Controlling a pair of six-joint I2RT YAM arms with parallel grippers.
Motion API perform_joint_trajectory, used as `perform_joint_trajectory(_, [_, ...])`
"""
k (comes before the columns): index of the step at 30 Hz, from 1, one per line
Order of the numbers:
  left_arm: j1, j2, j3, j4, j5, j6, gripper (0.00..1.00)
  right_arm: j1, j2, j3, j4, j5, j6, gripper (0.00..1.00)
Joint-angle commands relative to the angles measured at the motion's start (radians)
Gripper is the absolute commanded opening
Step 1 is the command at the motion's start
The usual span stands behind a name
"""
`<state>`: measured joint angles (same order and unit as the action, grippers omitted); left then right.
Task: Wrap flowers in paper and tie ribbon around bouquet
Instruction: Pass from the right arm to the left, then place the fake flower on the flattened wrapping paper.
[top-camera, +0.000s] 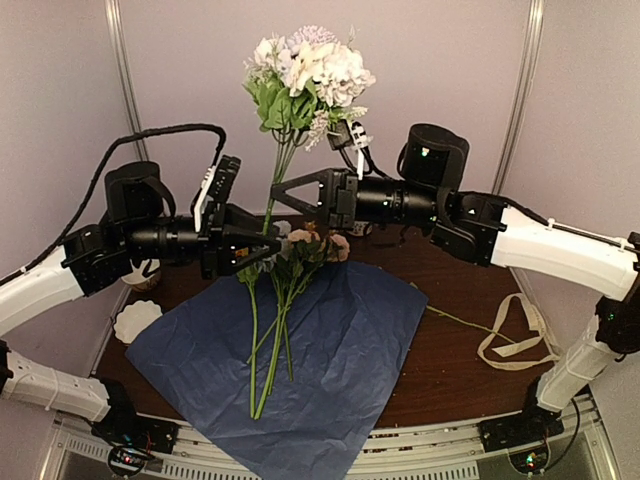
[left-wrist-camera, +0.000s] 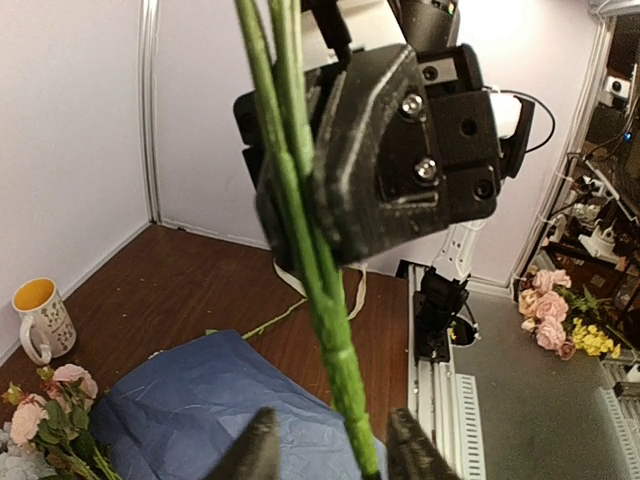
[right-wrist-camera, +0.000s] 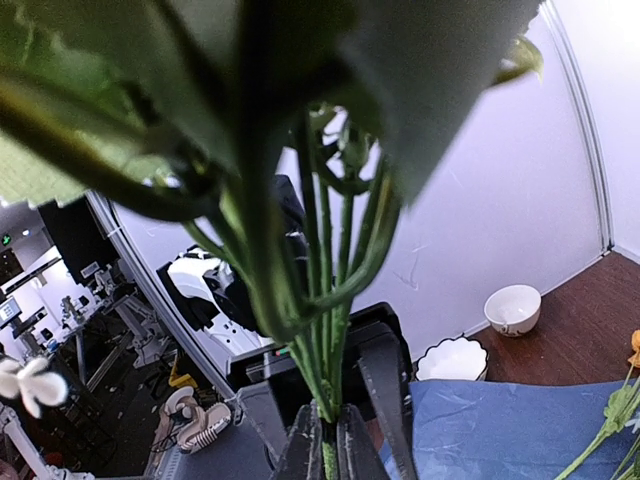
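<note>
Scene: a bunch of flowers (top-camera: 310, 65) stands upright in the air above the paper (top-camera: 350, 340), heads topmost, stems hanging toward the sheet.
Right claw (top-camera: 282, 190): pressed together on the green stems partway down, carrying the bunch alone.
Left claw (left-wrist-camera: 333, 430): spread, one finger on each side of the lower stems. The left wrist view shows a clear gap, so there is no grip yet.
Paper: lies flat and unfolded on the surface (top-camera: 450, 360), with a few loose stems (top-camera: 272, 340) already on it, pink heads at the far end.
Ribbon (top-camera: 515, 335): loose on the surface, well to the right of the paper, untouched.
Step in hand: probably gathering the flowers onto the sheet. Wrapping has not begun.
Next move: likely the left claw closing squarely on the stems for a two-claw hold. The bunch would then be lowered beside the loose stems without dragging or creasing the thin sheet.
</note>
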<state>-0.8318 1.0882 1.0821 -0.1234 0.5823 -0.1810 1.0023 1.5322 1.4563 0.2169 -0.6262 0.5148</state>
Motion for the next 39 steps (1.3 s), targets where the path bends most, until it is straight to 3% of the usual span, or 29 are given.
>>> perform_joint_trajectory(1, [0.002, -0.020, -0.010, 0.072, -0.012, -0.014, 0.25, 0.027, 0.023, 0.071, -0.088, -0.010, -0.082, 0.00])
perform_joint_trajectory(5, [0.002, -0.031, -0.023, 0.087, -0.022, -0.024, 0.00, 0.032, 0.034, 0.107, -0.186, 0.014, -0.144, 0.00])
perform_joint_trajectory(10, [0.002, -0.048, -0.046, 0.089, -0.056, -0.065, 0.00, 0.032, 0.037, 0.118, -0.229, 0.033, -0.162, 0.00])
perform_joint_trajectory(11, [0.002, -0.052, -0.055, 0.089, -0.087, -0.098, 0.00, 0.032, 0.040, 0.130, -0.250, 0.048, -0.165, 0.08])
perform_joint_trajectory(13, [0.004, -0.053, -0.067, 0.070, -0.154, -0.180, 0.00, 0.029, 0.044, 0.155, -0.329, 0.130, -0.185, 0.34])
perform_joint_trajectory(15, [0.019, -0.042, -0.074, -0.003, -0.258, -0.297, 0.00, 0.023, 0.037, 0.169, -0.440, 0.302, -0.206, 0.67])
perform_joint_trajectory(18, [0.095, 0.005, -0.132, -0.075, -0.271, -0.559, 0.00, -0.019, 0.008, 0.107, -0.517, 0.484, -0.169, 0.83])
perform_joint_trajectory(22, [0.150, 0.084, -0.318, 0.111, -0.168, -0.740, 0.00, -0.075, -0.015, 0.028, -0.629, 0.625, -0.101, 0.99])
perform_joint_trajectory(28, [0.172, 0.230, -0.332, 0.159, -0.172, -0.744, 0.00, -0.089, -0.022, -0.037, -0.786, 0.776, -0.111, 1.00])
perform_joint_trajectory(35, [0.176, 0.347, -0.389, 0.241, -0.152, -0.857, 0.00, -0.094, -0.035, -0.059, -0.866, 0.824, -0.114, 1.00])
perform_joint_trajectory(37, [0.174, 0.359, -0.400, 0.252, -0.145, -0.869, 0.13, -0.096, -0.052, -0.073, -0.861, 0.841, -0.113, 1.00])
perform_joint_trajectory(39, [0.169, 0.357, -0.393, 0.229, -0.150, -0.861, 0.37, -0.105, -0.067, -0.075, -0.871, 0.852, -0.124, 1.00])
